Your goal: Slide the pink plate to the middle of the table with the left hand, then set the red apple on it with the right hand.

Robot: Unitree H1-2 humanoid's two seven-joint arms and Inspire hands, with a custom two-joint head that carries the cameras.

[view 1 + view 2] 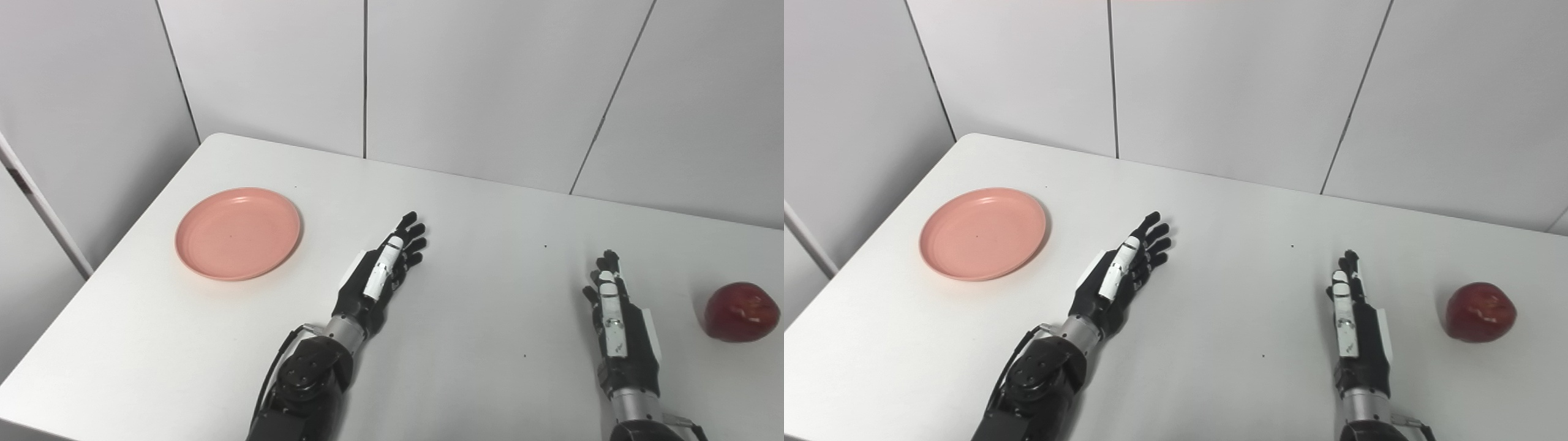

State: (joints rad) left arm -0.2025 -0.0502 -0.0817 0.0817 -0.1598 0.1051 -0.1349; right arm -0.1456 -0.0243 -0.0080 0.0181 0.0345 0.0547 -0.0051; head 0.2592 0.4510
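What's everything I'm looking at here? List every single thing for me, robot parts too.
pink plate: one, pink, empty, on the left part of the table, apart from both hands.
red apple: one, dark red, near the table's right edge, just right of the right hand, not touching it.
table: one, white, filling most of the view.
wall panels: white, with dark seams, behind the table.
left hand: one, black and white, open, fingers stretched out, over the table's middle, right of the plate.
right hand: one, black and white, open, holding nothing, left of the apple.
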